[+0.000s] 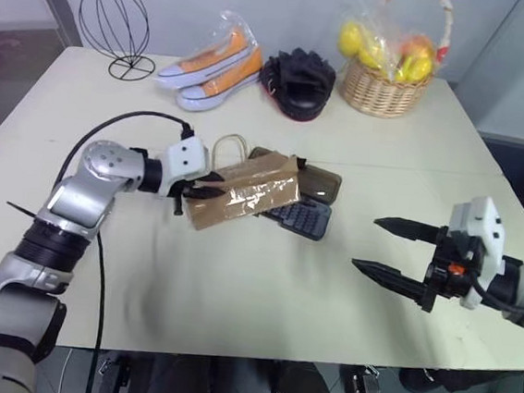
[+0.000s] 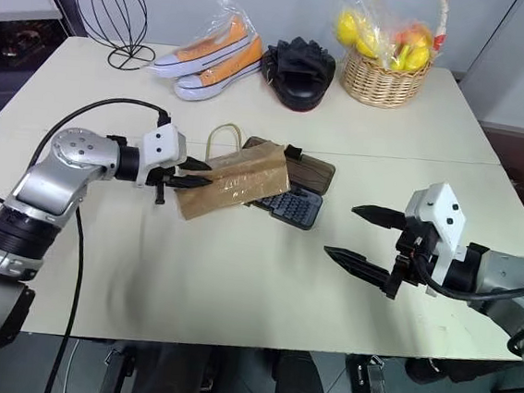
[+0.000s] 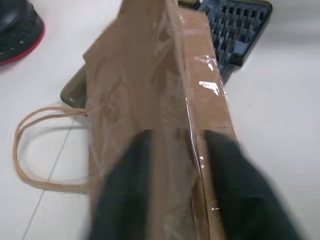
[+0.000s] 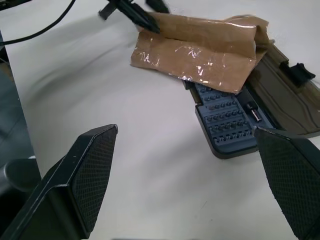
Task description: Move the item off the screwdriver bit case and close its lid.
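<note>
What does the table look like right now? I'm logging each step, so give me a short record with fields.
bag: brown paper bag lying across the open bit case, one end between the left gripper's jaws
left gripper: jaws closing on the bag's edge
right gripper: jaws open, off to the side above the table, holding nothing
lid: folded back flat, still open
bits: rows partly uncovered at the case's end
background: sneakers, black glove, fruit basket, wire stand

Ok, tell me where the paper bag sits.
Mid-table, the paper bag lies across the open bit case, its left end between the left gripper's closing jaws.
</note>
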